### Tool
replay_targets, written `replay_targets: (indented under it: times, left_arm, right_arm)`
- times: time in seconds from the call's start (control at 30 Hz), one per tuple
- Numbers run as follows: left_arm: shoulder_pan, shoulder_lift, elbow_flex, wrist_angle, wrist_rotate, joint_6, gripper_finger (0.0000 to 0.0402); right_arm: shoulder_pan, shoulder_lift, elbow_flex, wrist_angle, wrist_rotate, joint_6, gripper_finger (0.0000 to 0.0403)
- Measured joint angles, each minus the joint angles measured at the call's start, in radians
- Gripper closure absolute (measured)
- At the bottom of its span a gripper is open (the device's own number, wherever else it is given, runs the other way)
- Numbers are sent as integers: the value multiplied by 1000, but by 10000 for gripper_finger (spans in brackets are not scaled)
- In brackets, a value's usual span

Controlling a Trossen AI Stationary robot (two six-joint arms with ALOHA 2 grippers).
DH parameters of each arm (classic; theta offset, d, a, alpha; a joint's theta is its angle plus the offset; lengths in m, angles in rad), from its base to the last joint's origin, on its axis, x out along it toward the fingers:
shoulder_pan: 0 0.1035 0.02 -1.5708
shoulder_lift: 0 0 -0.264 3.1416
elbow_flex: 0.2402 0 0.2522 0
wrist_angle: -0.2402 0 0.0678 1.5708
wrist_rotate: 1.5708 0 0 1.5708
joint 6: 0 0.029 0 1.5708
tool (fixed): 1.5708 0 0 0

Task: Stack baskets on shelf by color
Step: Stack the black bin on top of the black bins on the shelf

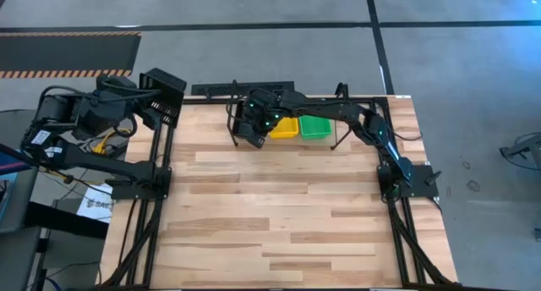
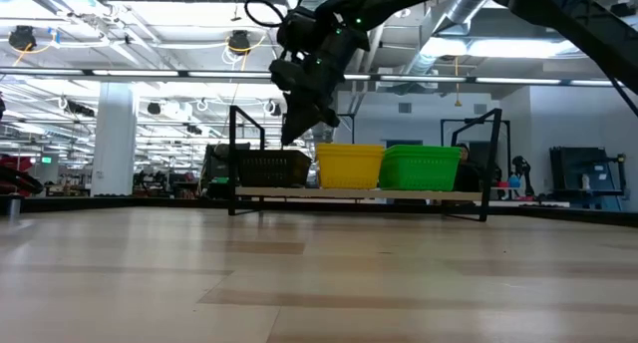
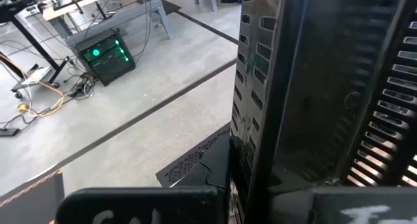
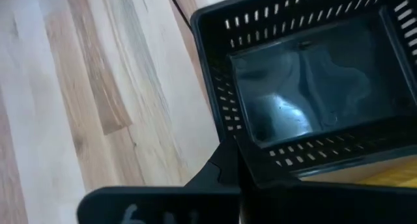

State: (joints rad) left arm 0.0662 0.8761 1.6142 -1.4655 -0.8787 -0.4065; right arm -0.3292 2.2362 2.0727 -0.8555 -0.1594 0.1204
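The shelf (image 2: 359, 192) stands at the table's far edge. On it, in the low view, are a black basket (image 2: 271, 169) at the left, a yellow basket (image 2: 349, 167) in the middle and a green basket (image 2: 421, 169) at the right. My right gripper (image 2: 302, 124) hangs over the shelf's left end, shut on the black basket there. My left gripper (image 1: 148, 101) is raised beyond the table's far left corner, shut on a second black basket (image 1: 165, 90). My right gripper holds the black basket by a side wall's rim (image 4: 260, 175), close to a corner, slanting down from the table's right. The gripper's own body hides the fingertips. The basket sits level on the shelf, open side up. My left gripper holds its black basket by a perforated wall (image 3: 257, 120); the fingertips lie below the picture's edge. The basket stands on edge in the hold, clear of the table.
The shelf's thin black legs (image 2: 233, 154) rise at its left end, close to the held basket. The wooden tabletop (image 1: 279, 206) stretches bare toward the near edge. Both arms' black frames (image 1: 152, 181) run along the table's left and right sides.
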Motion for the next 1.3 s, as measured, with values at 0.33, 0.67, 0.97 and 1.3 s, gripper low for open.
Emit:
replay_targets:
  times: [0.33, 0.67, 0.97, 1.3]
  left_arm:
    - [0, 0, 0, -3, 8, -10, 402]
    - [0, 0, 0, -3, 18, -16, 402]
    - [0, 0, 0, -4, 19, -21, 402]
    - [0, 1, 0, -4, 19, -25, 402]
  right_arm:
    - [0, 0, 0, -32, 3, -39, 403]
    - [1, -1, 0, -126, 27, -88, 403]
    - [2, -1, 0, -187, 57, -104, 403]
    - [2, -1, 87, -260, 68, -106, 403]
